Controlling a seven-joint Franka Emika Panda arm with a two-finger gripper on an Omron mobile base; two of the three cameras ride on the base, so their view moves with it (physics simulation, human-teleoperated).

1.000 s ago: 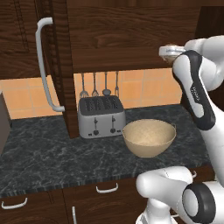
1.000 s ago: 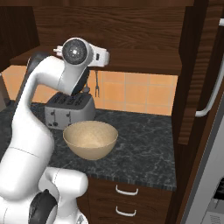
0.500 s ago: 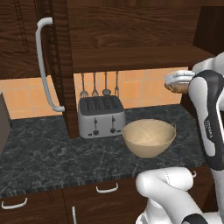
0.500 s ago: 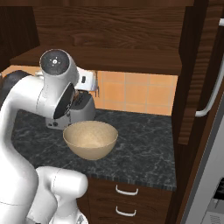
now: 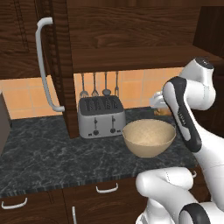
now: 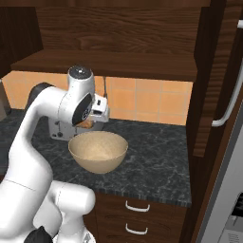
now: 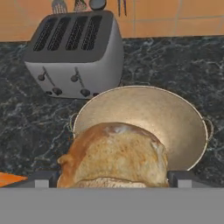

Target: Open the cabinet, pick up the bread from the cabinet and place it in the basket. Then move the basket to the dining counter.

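With the cabinet (image 5: 52, 57) open, the tool (image 7: 113, 179) grips the bread (image 7: 114, 155) above the near side of the basket (image 7: 175, 118); drop-off and basket transfer remain.

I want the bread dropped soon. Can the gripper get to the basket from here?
Probably yes: the gripper, shut on the bread, hangs just above the near rim of the basket, whose bowl is empty and open on top.

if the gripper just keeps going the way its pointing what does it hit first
Most likely the inside of the wide round tan basket: the gripper, shut on the brown bread bun, points down at its bowl. Depth is unclear; the silver four-slot toaster sits beyond.
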